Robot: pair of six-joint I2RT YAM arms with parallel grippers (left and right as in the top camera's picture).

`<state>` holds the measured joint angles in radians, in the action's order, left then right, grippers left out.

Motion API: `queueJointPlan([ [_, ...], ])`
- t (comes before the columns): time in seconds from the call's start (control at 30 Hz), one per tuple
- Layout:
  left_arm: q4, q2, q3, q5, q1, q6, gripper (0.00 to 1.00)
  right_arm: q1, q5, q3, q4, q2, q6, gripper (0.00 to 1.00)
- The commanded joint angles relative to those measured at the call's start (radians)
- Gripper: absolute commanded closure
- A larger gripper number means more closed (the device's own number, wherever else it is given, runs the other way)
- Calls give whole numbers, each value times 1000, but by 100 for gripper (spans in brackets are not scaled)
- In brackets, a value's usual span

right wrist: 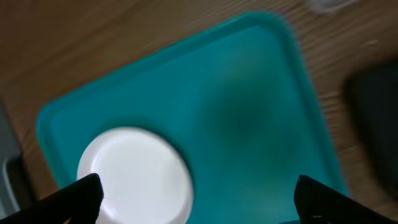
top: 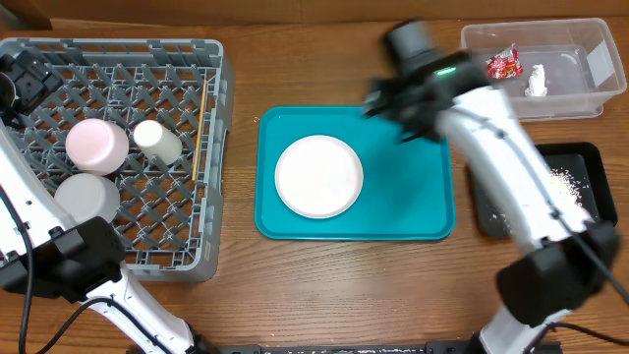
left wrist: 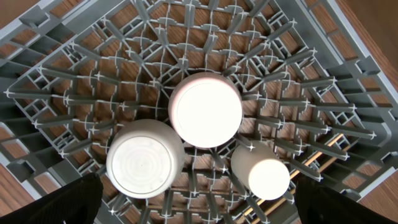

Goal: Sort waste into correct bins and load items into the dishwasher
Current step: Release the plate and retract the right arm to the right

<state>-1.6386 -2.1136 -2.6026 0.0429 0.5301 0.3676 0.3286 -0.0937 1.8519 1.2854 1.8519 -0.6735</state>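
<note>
The grey dish rack [top: 211,69] stands at the left and holds a pink bowl [top: 96,145], a small white cup [top: 157,141], a pale grey bowl [top: 86,197] and thin chopsticks [top: 201,118]. My left gripper [top: 22,84] is open and empty, high over the rack; its view shows the two bowls [left wrist: 140,158], cup [left wrist: 261,171] and open fingers [left wrist: 199,214]. The large white plate [top: 318,176] lies on the teal tray [top: 413,211]. My right gripper [top: 391,103] is open and empty above the tray's far right part, the plate [right wrist: 137,177] to its left [right wrist: 199,208].
The clear tub [top: 580,98] at the back right holds the red wrapper [top: 503,65] and white tissue [top: 536,81]. The black tray [top: 590,157] at the right holds white rice scraps [top: 565,187]. My right arm stretches across above the black tray.
</note>
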Motion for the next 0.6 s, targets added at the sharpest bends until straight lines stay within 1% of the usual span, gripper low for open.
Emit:
queueJointPlan([
  [0.0,0,-8,-2,16,-3,11,0,-124,-14,16,2,-14,-4,0],
  [0.07,0,-8,-2,16,-3,11,0,-196,-14,16,-2,-11,-4,0],
  [0.17,63,-8,-2,-53,-3,116,0,-282,-14,16,-1,-11,-4,0],
  [0.27,89,-8,-2,-123,-3,154,0,-351,-14,16,-1,-11,-4,0],
  [0.37,-35,-8,-2,-303,-3,153,0,-400,-14,16,-1,-11,-4,0],
  [0.4,-51,-8,-1,-388,-5,132,0,-414,-14,16,-1,-11,-4,0],
  [0.47,-51,-8,20,-661,-31,-80,0,-432,-14,16,-1,-11,-4,0],
  [0.53,-51,-8,55,-908,-85,-270,0,-440,-14,16,-1,-11,-4,0],
  [0.57,-51,-6,77,-956,-118,-302,0,-441,-14,16,-1,-11,-4,0],
])
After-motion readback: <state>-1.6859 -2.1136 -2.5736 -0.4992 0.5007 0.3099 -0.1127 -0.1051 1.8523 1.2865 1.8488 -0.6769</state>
